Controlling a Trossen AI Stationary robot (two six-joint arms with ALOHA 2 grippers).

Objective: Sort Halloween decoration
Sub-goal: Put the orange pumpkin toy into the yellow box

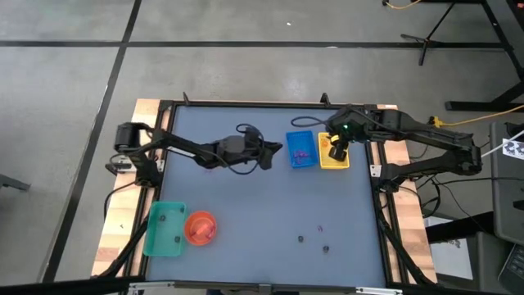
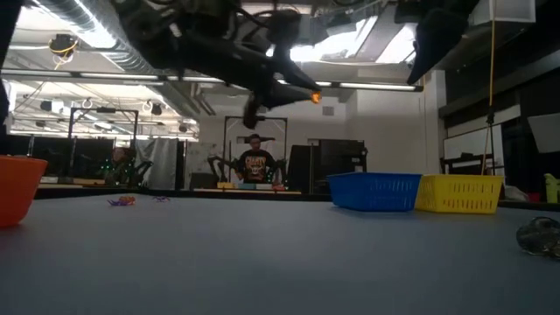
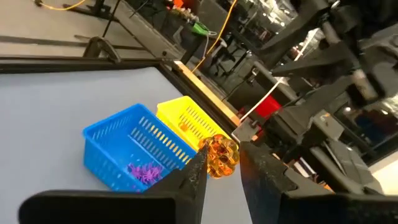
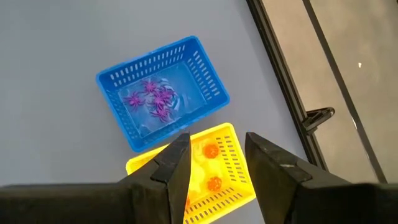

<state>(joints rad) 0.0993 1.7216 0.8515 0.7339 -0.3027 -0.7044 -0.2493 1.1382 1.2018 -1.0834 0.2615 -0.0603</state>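
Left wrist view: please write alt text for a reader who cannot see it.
The left gripper holds a small orange decoration between its fingertips, above a grey table. Beyond it stand a blue tray with purple pieces inside and a yellow tray beside it.

the three dark specks [image 1: 313,238] on the table [image 1: 270,205] well apart from the blue tray [image 1: 301,150] are too small to identify. a grey blurred lump [image 2: 541,234] beside the yellow tray [image 2: 459,193] in the low view is cut off by the edge. in the right wrist view that tray's near end is hidden behind the right gripper [image 4: 214,163]. small dots in the green tray [image 1: 164,229] cannot be made out.
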